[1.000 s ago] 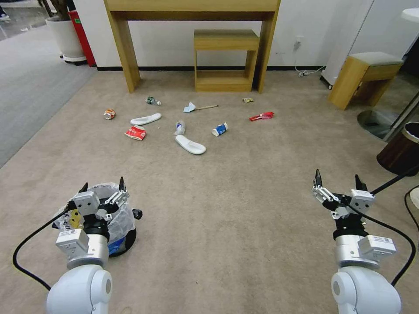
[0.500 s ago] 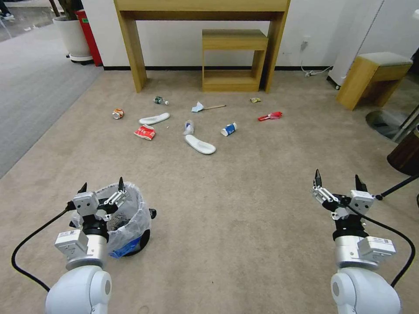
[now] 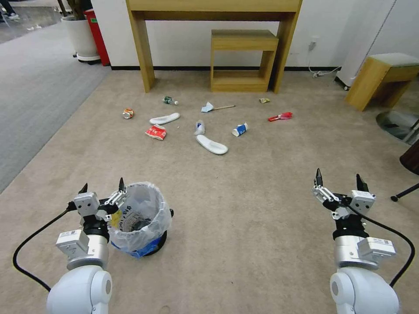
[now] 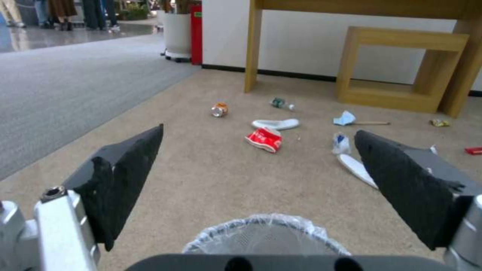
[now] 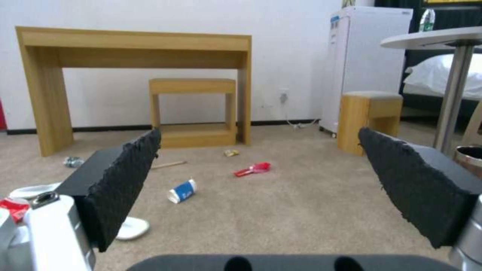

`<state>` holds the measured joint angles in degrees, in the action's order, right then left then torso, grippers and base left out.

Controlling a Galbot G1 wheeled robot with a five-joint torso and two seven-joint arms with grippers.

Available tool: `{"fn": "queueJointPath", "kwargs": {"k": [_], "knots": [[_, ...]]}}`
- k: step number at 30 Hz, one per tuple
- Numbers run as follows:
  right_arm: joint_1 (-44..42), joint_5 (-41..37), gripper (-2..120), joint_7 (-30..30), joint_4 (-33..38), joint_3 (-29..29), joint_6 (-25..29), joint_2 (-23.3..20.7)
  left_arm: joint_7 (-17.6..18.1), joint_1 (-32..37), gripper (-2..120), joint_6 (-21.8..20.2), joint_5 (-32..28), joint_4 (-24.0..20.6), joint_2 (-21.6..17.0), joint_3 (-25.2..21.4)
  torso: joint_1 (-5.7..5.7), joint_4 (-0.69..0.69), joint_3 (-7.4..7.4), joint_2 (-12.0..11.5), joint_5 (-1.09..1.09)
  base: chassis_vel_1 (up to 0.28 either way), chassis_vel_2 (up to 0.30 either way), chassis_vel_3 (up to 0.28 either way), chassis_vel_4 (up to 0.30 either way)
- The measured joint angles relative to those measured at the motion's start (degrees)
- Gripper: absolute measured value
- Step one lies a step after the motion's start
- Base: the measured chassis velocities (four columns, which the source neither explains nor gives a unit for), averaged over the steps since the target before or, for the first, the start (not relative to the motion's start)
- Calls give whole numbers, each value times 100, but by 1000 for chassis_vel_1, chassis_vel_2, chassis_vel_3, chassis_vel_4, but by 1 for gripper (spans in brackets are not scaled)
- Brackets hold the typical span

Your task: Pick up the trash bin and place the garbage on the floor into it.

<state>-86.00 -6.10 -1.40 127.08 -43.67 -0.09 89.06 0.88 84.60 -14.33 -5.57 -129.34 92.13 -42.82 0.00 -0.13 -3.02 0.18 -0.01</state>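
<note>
Behind the wide-open left gripper (image 3: 101,188), the trash bin (image 3: 139,218) is partly hidden; right gripper (image 3: 340,177) equally wide.

Head cam looks fwd/down from high over beige short-pile carpet (image 3: 244,196). Both wrist cams sit low, facing fwd; all share light wooden desk (image 3: 214,6) (image 4: 361,4) (image 5: 135,41) at upper frame.

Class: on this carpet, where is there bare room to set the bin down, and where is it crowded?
Bare carpet spans between the trash bin by the left hand and the right hand. It is crowded ahead, around the slippers and paper cup.
</note>
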Motion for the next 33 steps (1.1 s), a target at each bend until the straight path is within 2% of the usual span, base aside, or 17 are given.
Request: {"fn": "queueJointPath", "kwargs": {"k": [16, 23, 33], "knots": [[14, 87, 100, -5, -42, 9, -8, 62, -2, -22, 100, 0, -10, 53, -15, 2, 0, -1, 0, 0, 1, 0, 0, 0, 0], [24, 86, 100, 37, -132, 15, 319, 104, 2, -16, 100, 3, -21, 70, -24, 3, 0, 0, 0, 0, -1, 55, 47, -50, -55], [40, 64, 100, 59, -155, -27, 345, 98, 7, -18, 100, 17, -27, 123, -24, 14, 0, -1, 0, 0, 1, 32, 35, -22, -32]]}}
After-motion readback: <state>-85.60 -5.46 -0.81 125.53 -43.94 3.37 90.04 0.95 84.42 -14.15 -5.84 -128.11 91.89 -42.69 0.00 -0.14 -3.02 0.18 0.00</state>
